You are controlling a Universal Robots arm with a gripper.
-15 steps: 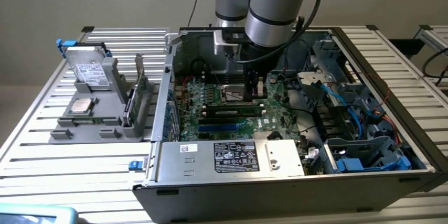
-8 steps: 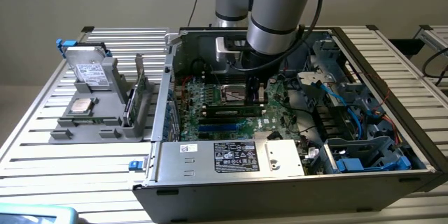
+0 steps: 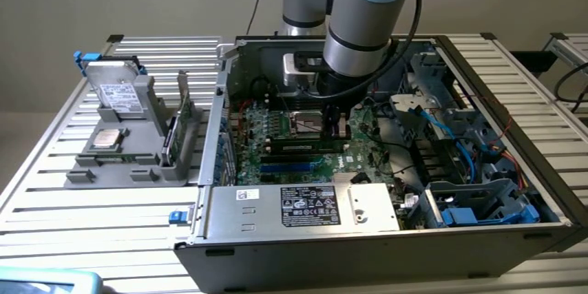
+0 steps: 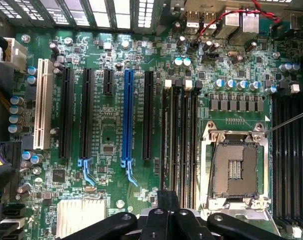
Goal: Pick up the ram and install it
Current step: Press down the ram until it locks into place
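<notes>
The ram (image 3: 303,148) is a dark stick with a small white label. It lies along a memory slot on the green motherboard (image 3: 275,129) inside the open computer case. In the wrist view it shows edge-on as a thin grey strip (image 4: 166,140) in the outermost of the black slots beside the CPU socket (image 4: 235,170). My gripper (image 3: 334,123) hangs low over the board, just behind the stick. Its black fingers (image 4: 161,207) are shut together over one end of that slot, with nothing between them. Whether they touch the stick cannot be told.
The case walls (image 3: 220,122) and a drive cage with blue cables (image 3: 469,163) surround the board. The power supply (image 3: 303,204) sits at the front. A grey holder (image 3: 120,156) on the slatted table at the exterior view's left carries a hard drive, a CPU and upright cards.
</notes>
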